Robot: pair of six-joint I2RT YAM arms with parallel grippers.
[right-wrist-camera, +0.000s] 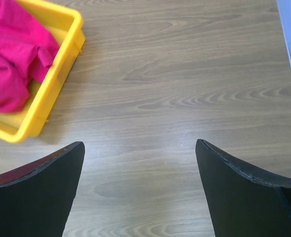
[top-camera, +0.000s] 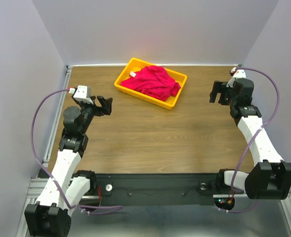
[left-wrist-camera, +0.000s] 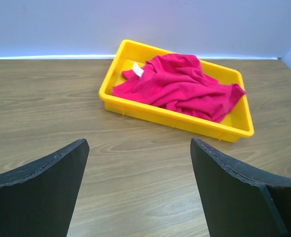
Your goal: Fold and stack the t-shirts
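Top external view showing the t-shirt (top-camera: 151, 82) lying crumpled in the yellow tray (top-camera: 140, 97), far-centre on the worktop (top-camera: 155, 133), long axis running far-left to near-right. Flanking it, left hand (top-camera: 104, 105) and right hand (top-camera: 218, 93) hanging spread, gripping nothing; left seeming nearer.
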